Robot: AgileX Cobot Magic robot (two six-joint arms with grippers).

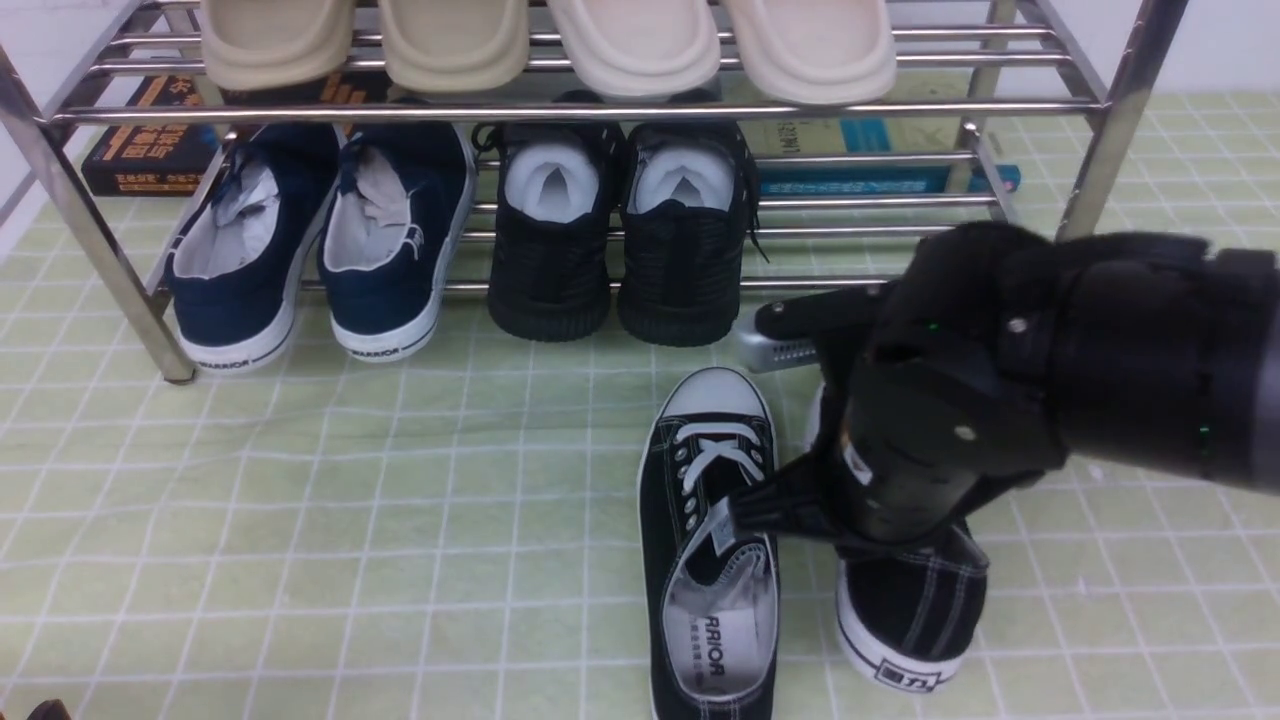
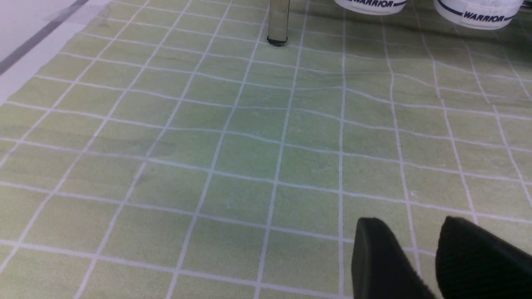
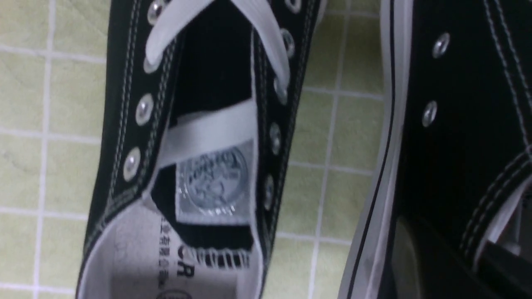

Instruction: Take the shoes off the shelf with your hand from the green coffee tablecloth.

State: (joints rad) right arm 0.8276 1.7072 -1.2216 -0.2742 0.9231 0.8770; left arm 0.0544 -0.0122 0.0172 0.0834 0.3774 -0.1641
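One black canvas shoe with white laces lies on the green checked tablecloth (image 1: 300,500) in front of the chrome shelf (image 1: 560,110); the other is held tilted, its heel raised. The left shoe (image 1: 710,560) lies free, its tongue label showing (image 3: 199,166). My black right gripper (image 1: 860,520) reaches down over the right shoe (image 1: 915,620). It is shut on that shoe's (image 3: 457,124) side wall, with one finger (image 3: 409,261) outside the wall and the other inside the opening. My left gripper (image 2: 419,249) hangs open above bare tablecloth (image 2: 249,145) with nothing between its fingers.
On the shelf's lower tier stand a navy pair (image 1: 320,240) and a black mesh pair (image 1: 620,240). Beige slippers (image 1: 450,40) sit on the upper tier. Books (image 1: 150,150) lie behind the shelf. A shelf leg (image 2: 278,20) stands ahead of the left gripper.
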